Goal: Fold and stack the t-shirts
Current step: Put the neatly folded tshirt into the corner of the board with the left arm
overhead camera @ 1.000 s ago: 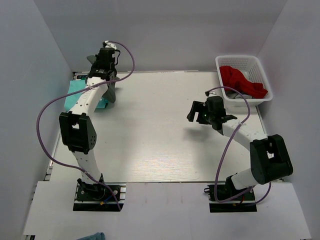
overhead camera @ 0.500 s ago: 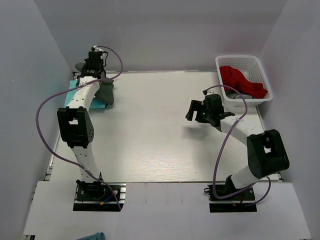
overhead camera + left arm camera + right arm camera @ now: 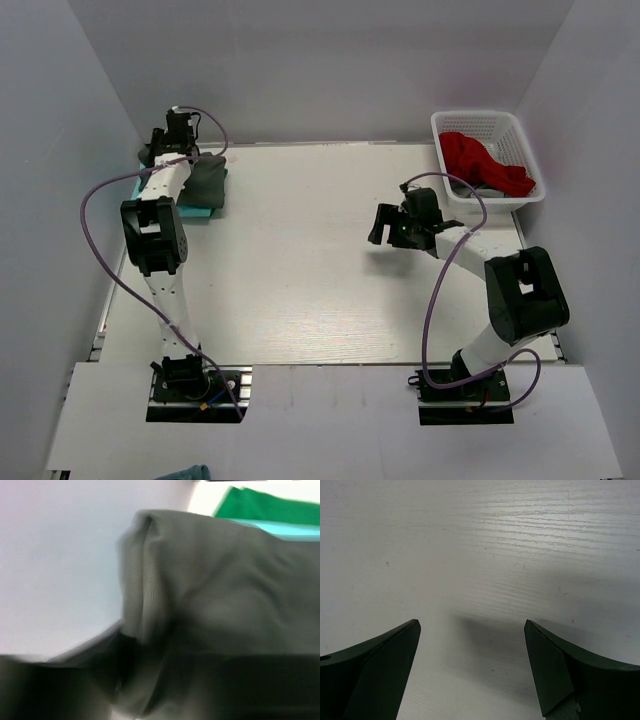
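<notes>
The dark grey t-shirt (image 3: 207,178) lies bunched over the mint-turquoise t-shirt (image 3: 196,212) at the table's far left corner. My left gripper (image 3: 162,143) reaches past them toward the left wall, letting go of an edge of the grey shirt. In the left wrist view the grey t-shirt (image 3: 220,595) fills the frame and runs down into the hidden jaws, and the turquoise t-shirt (image 3: 280,526) peeks out behind it. My right gripper (image 3: 381,226) hangs open over bare table, right of centre. The right wrist view shows nothing between the fingers of this gripper (image 3: 471,624).
A white basket (image 3: 441,131) stands at the back right with a red cloth (image 3: 485,160) in it. White walls close in the left, back and right sides. A purple cable loops off each arm.
My left arm has swung further left, carrying the grey shirt down over the turquoise one. The right gripper has shifted slightly and stays open.
</notes>
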Available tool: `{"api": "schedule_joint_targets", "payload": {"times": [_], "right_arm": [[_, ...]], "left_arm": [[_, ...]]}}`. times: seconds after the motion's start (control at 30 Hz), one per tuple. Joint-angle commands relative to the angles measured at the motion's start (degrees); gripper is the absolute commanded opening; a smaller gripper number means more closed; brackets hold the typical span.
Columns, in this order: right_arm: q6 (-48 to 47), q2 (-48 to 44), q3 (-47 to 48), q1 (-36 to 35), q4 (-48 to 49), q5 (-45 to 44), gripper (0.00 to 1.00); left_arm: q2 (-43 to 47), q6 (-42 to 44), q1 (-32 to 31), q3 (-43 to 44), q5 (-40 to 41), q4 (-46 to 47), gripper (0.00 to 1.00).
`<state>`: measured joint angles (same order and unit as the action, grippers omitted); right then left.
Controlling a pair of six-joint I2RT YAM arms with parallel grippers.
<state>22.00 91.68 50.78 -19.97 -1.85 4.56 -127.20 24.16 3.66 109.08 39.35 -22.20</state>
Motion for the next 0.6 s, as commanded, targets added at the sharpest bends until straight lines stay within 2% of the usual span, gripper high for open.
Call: {"api": "schedule_joint_targets", "payload": {"times": [0.0,0.03,0.17,0.27,0.33,0.43,0.5,0.53,0.57], "right_arm": [[-0.64,0.08,2.39,0.02,-0.35,0.8,0.9],[-0.9,-0.18,2.39,0.1,-0.35,0.89,0.9],[-0.82,-2.02,2.04,0.1,-0.26,1.16,0.9],[-0.56,-4.04,1.86,0.02,0.08,1.42,0.9],[-0.12,-6.67,0.9,-0.07,0.53,2.12,0.9],[0.76,-10.37,-1.04,0.02,1.23,2.39,0.9],[1.82,-11.78,-2.53,0.02,3.16,2.47,0.9],[2.34,-13.96,-2.79,0.02,3.34,2.74,0.9],[2.52,-14.77,-3.84,0.02,3.69,3.09,0.9]], "left_arm": [[-0.15,-0.78,2.13,5.88,6.16,1.81,0.59],[-0.94,-1.48,2.14,7.36,7.3,2.41,0.99],[-0.25,-5.96,2.14,9.65,9.07,0.06,1.0],[1.59,-13.06,2.14,13.78,7.24,-8.01,1.0],[2.3,-21.29,2.14,18.87,0.07,-17.47,1.0],[5.72,-30.45,2.14,22.32,-11.2,-24.2,1.0],[10.1,-33.12,2.14,14.62,-15.86,-22.99,1.0],[15.35,-34.52,1.1,11.54,-19.45,-20.63,1.0],[18.36,-36.54,0.22,4.46,-22.19,-19.04,1.0]]}}
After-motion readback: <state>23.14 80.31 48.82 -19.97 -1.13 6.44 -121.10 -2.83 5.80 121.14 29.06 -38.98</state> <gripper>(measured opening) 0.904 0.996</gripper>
